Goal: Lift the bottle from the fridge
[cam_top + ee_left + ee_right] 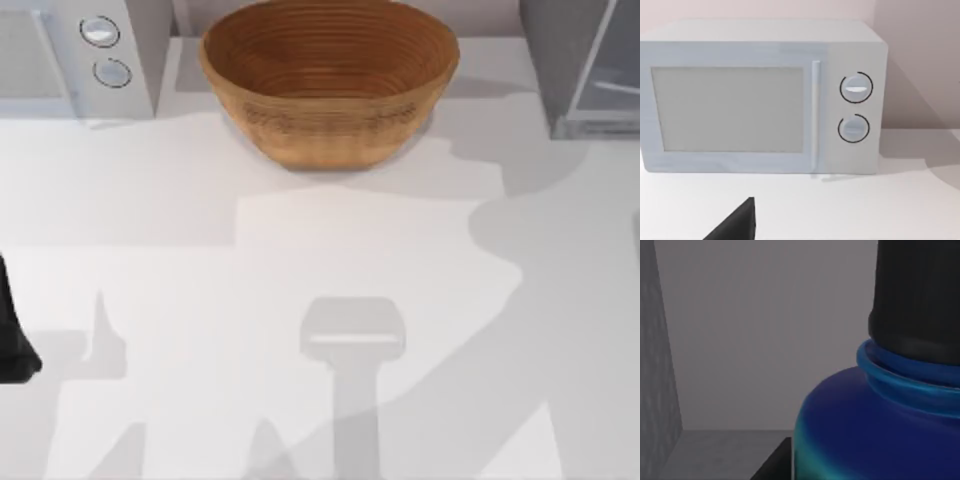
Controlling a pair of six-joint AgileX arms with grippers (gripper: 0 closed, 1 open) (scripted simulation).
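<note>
Blue translucent bottle [875, 425] with black cap [917, 295] looms close in my right wrist view, inside the grey fridge [585, 70] at the table's far right corner — my right arm reaches in there to take it. Can't tell if that pincer grips it. Left gripper [735, 222] sits parked at the left edge, facing the microwave [760, 95] — idle. Wooden bowl [330, 75] stands untouched between.

- The fridge [585, 70] is cut off at the top view's upper right corner, so just a grey side and part of its glass door can be seen.
- The microwave [75, 55] runs off the upper left corner.
- The bottle [880, 415] sits so close to the right wrist camera that its cap and body run past the frame.
- A dark piece of the left arm [12, 335] pokes in at the left edge; its fingers can't be made out.
</note>
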